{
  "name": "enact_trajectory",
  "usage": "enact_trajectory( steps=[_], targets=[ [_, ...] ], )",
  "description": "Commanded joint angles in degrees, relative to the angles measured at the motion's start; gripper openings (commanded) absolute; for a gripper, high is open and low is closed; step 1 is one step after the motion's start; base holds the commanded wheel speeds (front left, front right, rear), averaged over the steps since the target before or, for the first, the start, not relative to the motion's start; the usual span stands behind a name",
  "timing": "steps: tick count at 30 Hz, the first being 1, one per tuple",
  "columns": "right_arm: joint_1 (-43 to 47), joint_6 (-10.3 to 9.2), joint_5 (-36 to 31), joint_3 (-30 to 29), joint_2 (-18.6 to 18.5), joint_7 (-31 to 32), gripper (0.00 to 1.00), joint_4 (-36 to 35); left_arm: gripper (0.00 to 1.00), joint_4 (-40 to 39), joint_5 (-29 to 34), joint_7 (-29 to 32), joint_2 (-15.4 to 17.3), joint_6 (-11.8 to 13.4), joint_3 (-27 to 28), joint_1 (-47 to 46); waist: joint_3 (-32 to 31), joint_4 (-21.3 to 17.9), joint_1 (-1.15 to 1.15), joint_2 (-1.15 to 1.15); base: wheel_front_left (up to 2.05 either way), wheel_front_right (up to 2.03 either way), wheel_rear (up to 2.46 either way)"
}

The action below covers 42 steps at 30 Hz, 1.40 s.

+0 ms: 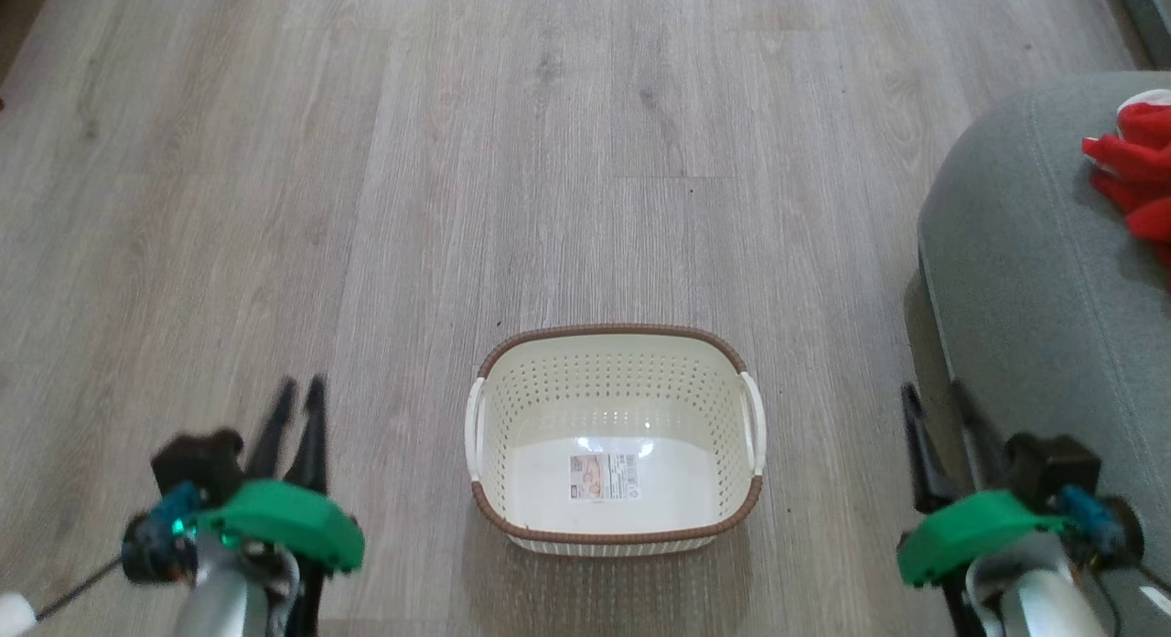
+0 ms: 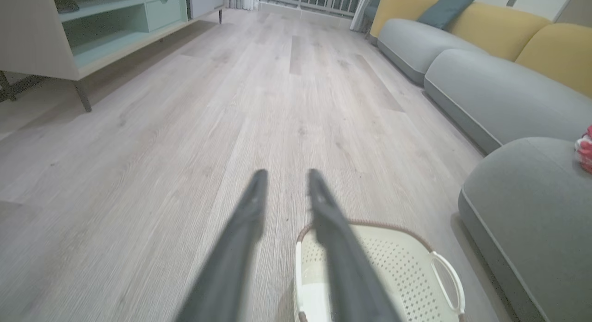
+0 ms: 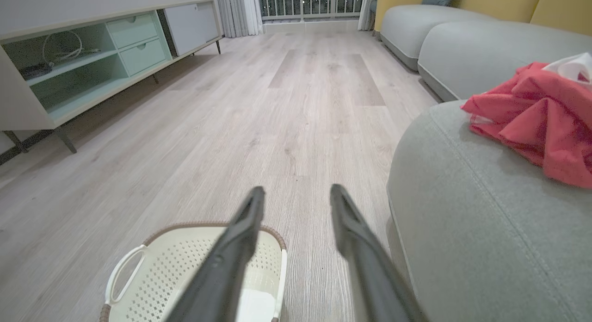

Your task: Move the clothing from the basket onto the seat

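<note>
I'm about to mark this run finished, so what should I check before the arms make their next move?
1. Basket emptied: ok, only its sticker label inside.
2. Clothing on the seat: ok, lying crumpled there.
3. Clothing wholly on the seat: cannot tell, the frame edge cuts it off.
4. Left pincer free: ok, jaws apart, nothing held.
5. Right pincer free: ok, jaws apart, nothing held.

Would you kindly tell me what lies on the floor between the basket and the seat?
Just bare wood floor, as the head view shows, separates basket from seat; the right tool hangs above that strip.
</note>
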Motion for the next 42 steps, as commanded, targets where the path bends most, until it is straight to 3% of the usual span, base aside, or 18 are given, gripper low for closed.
enact_trajectory(
  steps=[1,42],
  targets=[
    [0.0,0.00,0.1,0.0,0.1,0.0,0.00,0.4,0.00,0.3,-0.1,0.0,0.0,0.0,0.0,0.2,0.0,0.0,0.01,0.00,0.00,0.00,0.00],
    [-0.4,-0.01,27.6,-0.7,0.0,6.8,0.00,-0.9,0.00,-1.5,-24.6,6.6,-0.2,-0.8,2.1,1.4,-0.8,-1.0,0.01,0.00,0.00,0.00,0.00]
  ],
)
